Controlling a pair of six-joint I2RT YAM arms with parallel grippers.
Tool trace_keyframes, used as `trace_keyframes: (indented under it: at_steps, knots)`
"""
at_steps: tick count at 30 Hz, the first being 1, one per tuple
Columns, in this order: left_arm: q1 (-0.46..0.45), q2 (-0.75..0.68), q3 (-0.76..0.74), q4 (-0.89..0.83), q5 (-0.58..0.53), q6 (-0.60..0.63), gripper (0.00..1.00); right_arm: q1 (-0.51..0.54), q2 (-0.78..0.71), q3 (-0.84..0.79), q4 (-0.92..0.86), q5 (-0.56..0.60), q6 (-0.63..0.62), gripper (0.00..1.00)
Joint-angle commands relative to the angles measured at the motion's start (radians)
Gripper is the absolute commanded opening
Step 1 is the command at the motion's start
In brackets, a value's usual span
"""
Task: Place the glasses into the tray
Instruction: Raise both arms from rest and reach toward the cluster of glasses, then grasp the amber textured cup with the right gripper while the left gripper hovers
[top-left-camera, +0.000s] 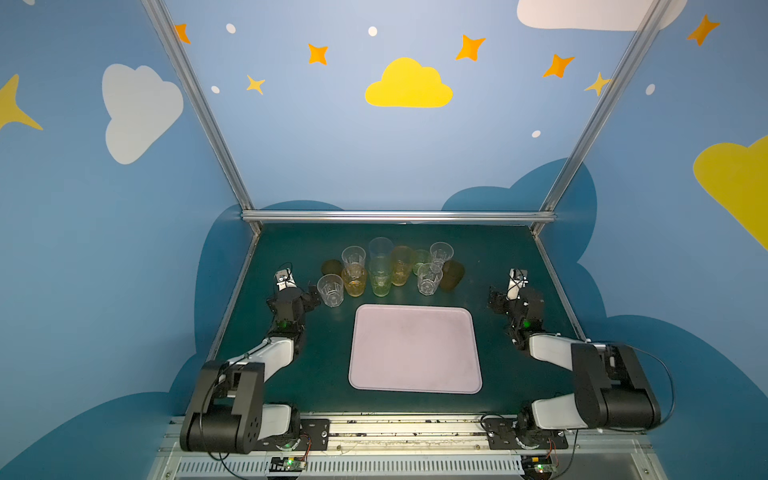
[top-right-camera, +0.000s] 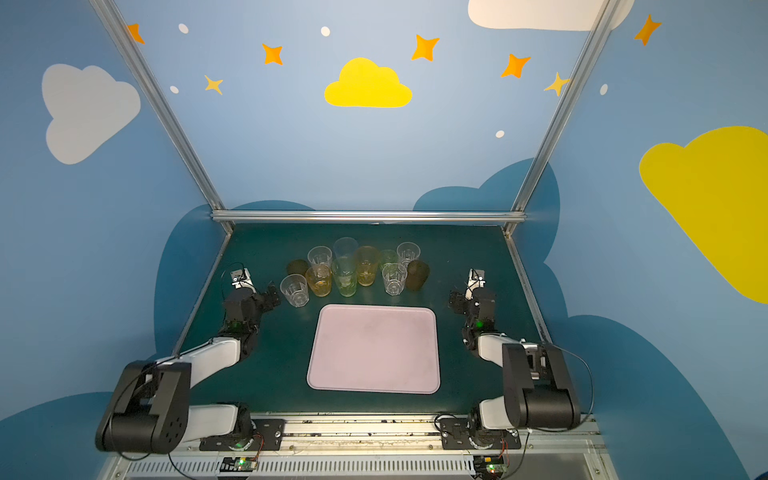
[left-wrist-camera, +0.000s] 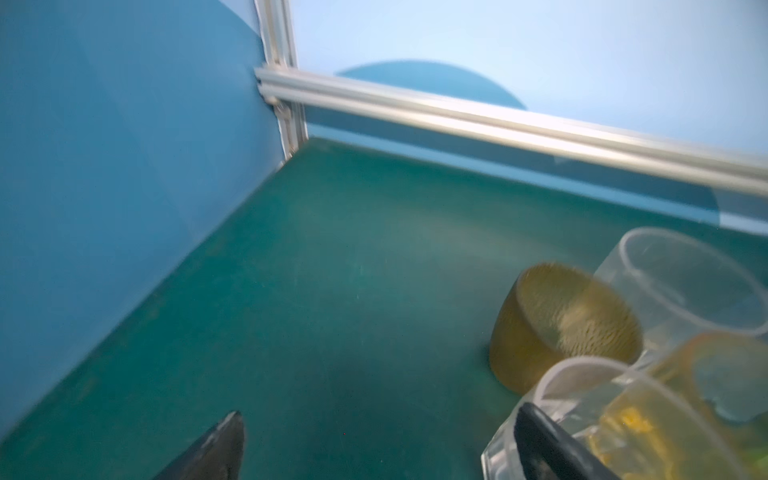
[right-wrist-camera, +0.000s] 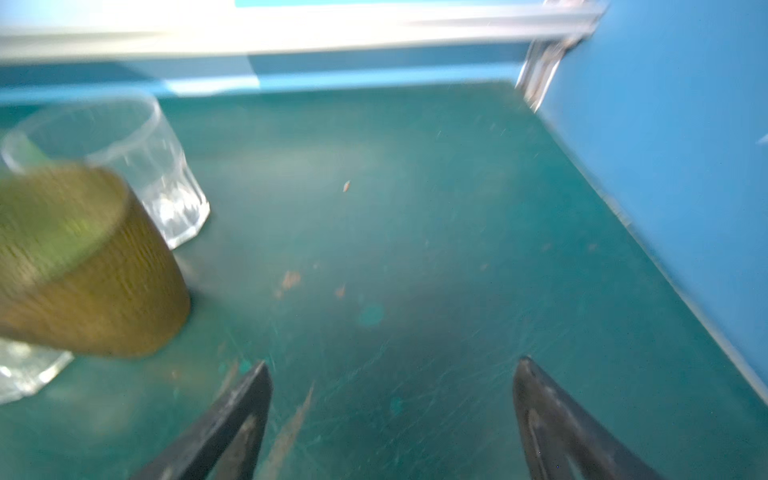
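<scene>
The glasses stand upright in a tight group at the back of the green table, clear, amber, brown, green and pale blue. The pink-lilac tray lies bare in front of them, also seen in a top view as the tray. My left gripper is open over bare table at the group's left end, one finger overlapping the nearest clear glass. A short brown glass stands behind. My right gripper is open over bare table, right of a brown glass and a clear faceted glass.
Blue walls and aluminium frame rails close the table at the back and both sides. In both top views the left arm and right arm flank the tray. A metal rail runs along the front edge.
</scene>
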Motion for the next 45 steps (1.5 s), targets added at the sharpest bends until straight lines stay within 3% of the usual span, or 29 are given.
trace_keyframes:
  at_steps: [1, 10, 13, 18, 27, 33, 38, 42, 45]
  knots:
    - [-0.036, -0.074, 0.054, -0.202, -0.123, -0.039, 1.0, 0.018, -0.074, 0.031, -0.125, 0.079, 0.026, 0.9]
    - [-0.161, -0.284, 0.147, -0.547, -0.19, -0.111, 1.0, 0.032, -0.255, 0.233, -0.677, 0.072, 0.261, 0.9]
    - [-0.175, -0.294, 0.226, -0.73, -0.194, -0.219, 1.0, 0.031, -0.272, 0.318, -0.864, 0.003, 0.36, 0.9]
    - [-0.221, -0.305, 0.293, -0.878, -0.169, -0.318, 1.0, 0.013, -0.282, 0.416, -1.102, -0.088, 0.511, 0.9]
    - [-0.359, -0.365, 0.313, -1.089, 0.074, -0.457, 1.0, 0.003, -0.203, 0.532, -1.261, -0.437, 0.564, 0.89]
    - [-0.407, -0.499, 0.268, -1.123, 0.103, -0.47, 1.0, 0.033, -0.149, 0.582, -1.234, -0.495, 0.604, 0.86]
    - [-0.407, -0.614, 0.226, -1.085, 0.14, -0.463, 1.0, 0.049, -0.062, 0.639, -1.215, -0.448, 0.618, 0.71]
    - [-0.408, -0.66, 0.201, -1.059, 0.151, -0.459, 1.0, 0.05, 0.032, 0.688, -1.193, -0.439, 0.636, 0.45]
    - [-0.408, -0.672, 0.187, -1.048, 0.145, -0.46, 1.0, 0.053, 0.093, 0.728, -1.17, -0.443, 0.645, 0.31]
